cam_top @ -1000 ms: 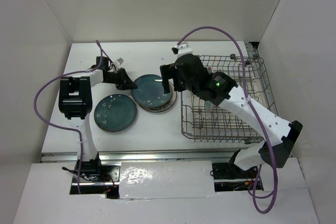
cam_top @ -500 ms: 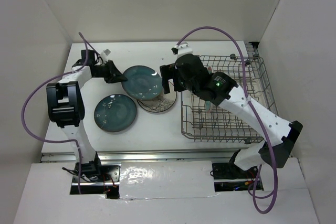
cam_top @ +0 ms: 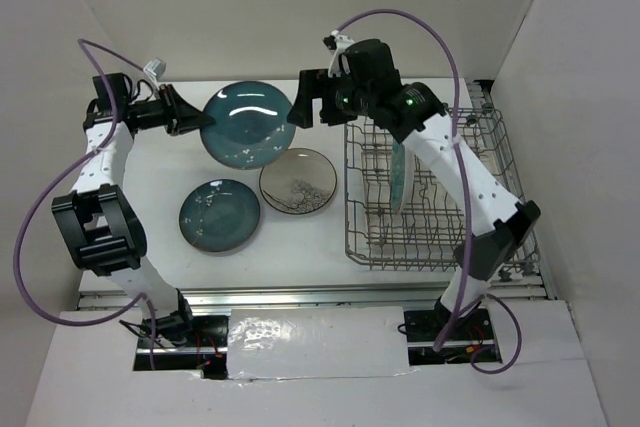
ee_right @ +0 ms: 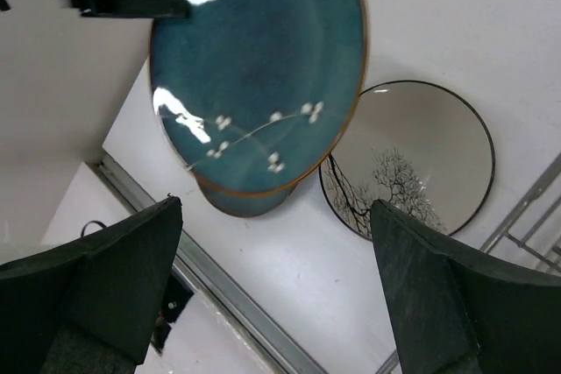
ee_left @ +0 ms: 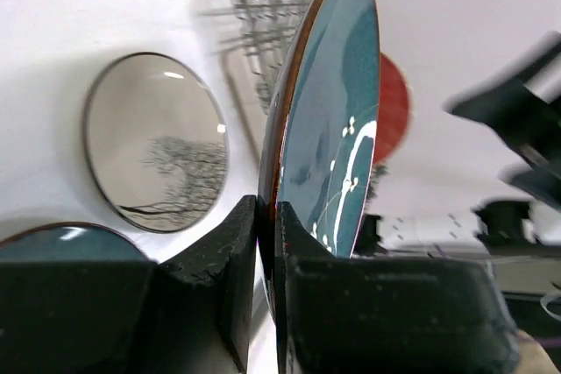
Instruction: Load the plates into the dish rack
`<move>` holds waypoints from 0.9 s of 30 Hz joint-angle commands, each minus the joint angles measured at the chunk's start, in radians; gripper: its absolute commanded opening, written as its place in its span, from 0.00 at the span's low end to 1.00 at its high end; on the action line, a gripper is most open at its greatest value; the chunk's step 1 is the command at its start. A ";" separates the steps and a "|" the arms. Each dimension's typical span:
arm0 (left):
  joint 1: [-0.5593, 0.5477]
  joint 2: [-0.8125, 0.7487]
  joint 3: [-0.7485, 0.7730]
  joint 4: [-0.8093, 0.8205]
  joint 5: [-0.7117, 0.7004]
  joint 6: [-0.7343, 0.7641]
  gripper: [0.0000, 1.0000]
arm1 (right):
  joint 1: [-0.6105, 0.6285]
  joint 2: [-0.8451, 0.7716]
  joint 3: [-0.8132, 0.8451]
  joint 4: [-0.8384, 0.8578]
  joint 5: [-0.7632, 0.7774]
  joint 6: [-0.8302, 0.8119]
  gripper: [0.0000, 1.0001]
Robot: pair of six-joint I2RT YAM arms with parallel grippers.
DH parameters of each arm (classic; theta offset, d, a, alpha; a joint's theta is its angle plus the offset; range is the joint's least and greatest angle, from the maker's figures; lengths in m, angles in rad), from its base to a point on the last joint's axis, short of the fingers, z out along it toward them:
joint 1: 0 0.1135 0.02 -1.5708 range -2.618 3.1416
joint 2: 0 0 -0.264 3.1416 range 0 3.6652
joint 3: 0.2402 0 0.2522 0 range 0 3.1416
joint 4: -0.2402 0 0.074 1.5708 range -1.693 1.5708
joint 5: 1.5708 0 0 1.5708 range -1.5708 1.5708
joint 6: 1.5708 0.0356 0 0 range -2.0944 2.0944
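One teal plate point(cam_top: 248, 124), lifted off the cream plate point(cam_top: 298, 181), now is held roughly flat in mid-air, far left, rim pinched by the left gripper point(cam_top: 200, 123). The right gripper point(cam_top: 308, 104) has risen beside it, fingers spread, empty. Handover toward the dish rack point(cam_top: 490, 147) seems next.

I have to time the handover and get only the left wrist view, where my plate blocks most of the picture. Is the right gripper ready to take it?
Observer: The right gripper is open. Its fingers point at the rim of the held teal plate on the side opposite the left gripper, and they are not yet around it.
Operator: Is anything loaded in the rack already?
Observer: Yes. The overhead view shows one upright plate standing on edge between the tines of the dish rack.
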 commanded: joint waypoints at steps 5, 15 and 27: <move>0.028 -0.137 0.061 0.006 0.287 -0.099 0.00 | -0.071 0.118 0.090 0.028 -0.170 0.080 0.92; 0.030 -0.178 0.051 0.034 0.332 -0.134 0.00 | -0.063 0.174 0.074 0.128 -0.320 0.120 0.78; 0.028 -0.212 0.025 0.029 0.332 -0.104 0.00 | -0.040 0.160 0.038 0.194 -0.422 0.142 0.07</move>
